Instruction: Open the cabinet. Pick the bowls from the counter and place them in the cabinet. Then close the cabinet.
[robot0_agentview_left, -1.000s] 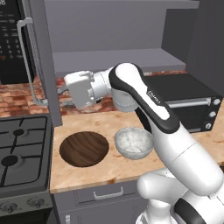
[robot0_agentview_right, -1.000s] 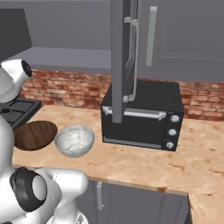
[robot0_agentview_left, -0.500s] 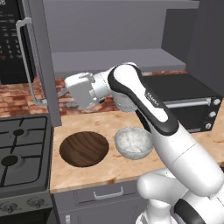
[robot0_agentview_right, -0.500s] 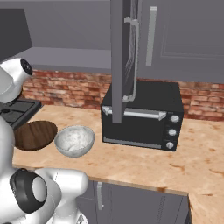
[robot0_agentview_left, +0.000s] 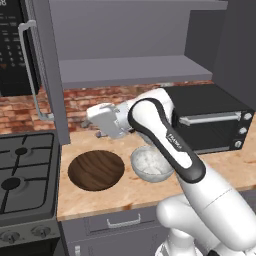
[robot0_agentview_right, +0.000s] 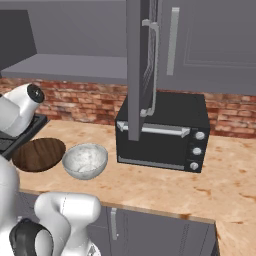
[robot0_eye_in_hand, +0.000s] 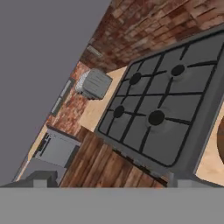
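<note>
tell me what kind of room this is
A kitchen, computer-rendered: a black gas stove sits beside a tan counter with a toaster oven on it, an open grey wall cabinet hangs above, and red brick lines the back wall.

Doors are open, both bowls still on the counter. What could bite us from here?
1. The gripper hangs open near the left door; a swing could clip that door.
2. The wood bowl is wide and shallow, so a rim pinch may slip.
3. The marble bowl sits by the toaster oven under the arm; the elbow may knock it.
</note>
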